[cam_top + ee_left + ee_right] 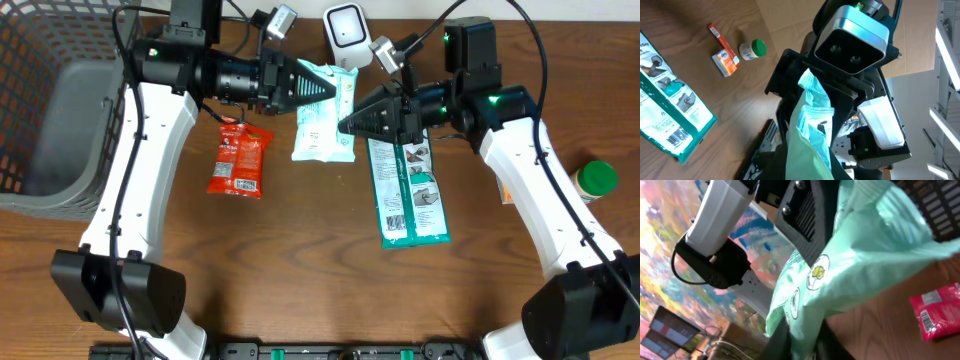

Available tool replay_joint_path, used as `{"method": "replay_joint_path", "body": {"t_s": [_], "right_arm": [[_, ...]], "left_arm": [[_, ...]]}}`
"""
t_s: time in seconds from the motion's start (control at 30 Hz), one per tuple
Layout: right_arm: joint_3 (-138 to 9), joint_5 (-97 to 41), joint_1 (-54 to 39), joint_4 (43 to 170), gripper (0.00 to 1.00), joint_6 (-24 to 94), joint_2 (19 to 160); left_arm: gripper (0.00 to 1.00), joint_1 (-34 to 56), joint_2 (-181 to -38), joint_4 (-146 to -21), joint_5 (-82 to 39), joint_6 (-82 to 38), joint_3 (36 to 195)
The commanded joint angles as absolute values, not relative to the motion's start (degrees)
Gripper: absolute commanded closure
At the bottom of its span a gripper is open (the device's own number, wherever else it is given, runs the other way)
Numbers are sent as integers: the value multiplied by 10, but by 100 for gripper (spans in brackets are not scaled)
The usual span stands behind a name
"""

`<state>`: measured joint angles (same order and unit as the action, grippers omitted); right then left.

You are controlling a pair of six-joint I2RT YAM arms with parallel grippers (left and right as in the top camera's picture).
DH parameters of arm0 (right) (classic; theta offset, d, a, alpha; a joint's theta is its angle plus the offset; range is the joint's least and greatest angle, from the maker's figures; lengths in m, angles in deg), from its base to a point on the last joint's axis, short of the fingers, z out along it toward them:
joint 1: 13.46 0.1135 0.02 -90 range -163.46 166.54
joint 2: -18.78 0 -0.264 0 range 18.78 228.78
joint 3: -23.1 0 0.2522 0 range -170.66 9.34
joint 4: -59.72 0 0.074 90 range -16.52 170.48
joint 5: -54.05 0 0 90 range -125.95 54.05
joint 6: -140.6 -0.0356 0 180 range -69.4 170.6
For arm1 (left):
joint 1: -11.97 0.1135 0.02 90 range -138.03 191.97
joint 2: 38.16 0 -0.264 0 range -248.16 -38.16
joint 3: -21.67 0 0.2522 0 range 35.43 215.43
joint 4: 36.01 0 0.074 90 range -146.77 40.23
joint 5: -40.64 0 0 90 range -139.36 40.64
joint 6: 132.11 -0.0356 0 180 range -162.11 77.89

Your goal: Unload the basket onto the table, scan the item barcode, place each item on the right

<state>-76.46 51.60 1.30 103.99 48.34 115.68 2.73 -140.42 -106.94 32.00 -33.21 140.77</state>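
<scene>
The left gripper (pixel 322 88) and right gripper (pixel 345 124) both pinch the mint-green pouch (pixel 322 135) above the table, near the white scanner (pixel 345 25), so pickup looks done and presenting the barcode is not yet done.

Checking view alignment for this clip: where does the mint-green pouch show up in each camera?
Overhead: mint pouch upper centre; table across the lower half.
Left wrist: mint pouch lower centre; table upper left.
Right wrist: mint pouch fills the upper right; table lower right.
Shared landmark: the wooden table.
</scene>
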Motion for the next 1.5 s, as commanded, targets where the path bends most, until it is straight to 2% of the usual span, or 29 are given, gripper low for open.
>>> {"method": "replay_joint_path", "body": {"t_s": [0.0, 0.07, 0.13, 0.5, 0.63, 0.77, 1.0, 1.27, 1.47], "right_arm": [[-766, 518, 17, 1037, 86, 494, 1157], [-766, 518, 17, 1037, 64, 494, 1157], [-766, 518, 17, 1035, 60, 494, 1157], [-766, 518, 28, 961, 61, 414, 1157], [-766, 511, 33, 919, 65, 367, 1157], [-765, 493, 35, 926, 69, 367, 1157], [-765, 461, 35, 923, 65, 343, 1157], [-765, 452, 35, 923, 78, 319, 1157], [-765, 442, 35, 923, 79, 311, 1157]], "left_arm": [[93, 26, -1410, -1071, 342, -342, 1405], [93, 26, -1410, -1070, 340, -342, 1405], [93, 26, -1410, -1070, 337, -347, 1405], [93, 26, -1410, -1068, 335, -359, 1405], [92, 26, -1410, -1068, 335, -359, 1405], [93, 26, -1410, -1066, 335, -360, 1405], [93, 26, -1410, -1060, 309, -361, 1405], [93, 26, -1410, -1053, 305, -363, 1405], [93, 26, -1410, -1043, 305, -364, 1405]]}}
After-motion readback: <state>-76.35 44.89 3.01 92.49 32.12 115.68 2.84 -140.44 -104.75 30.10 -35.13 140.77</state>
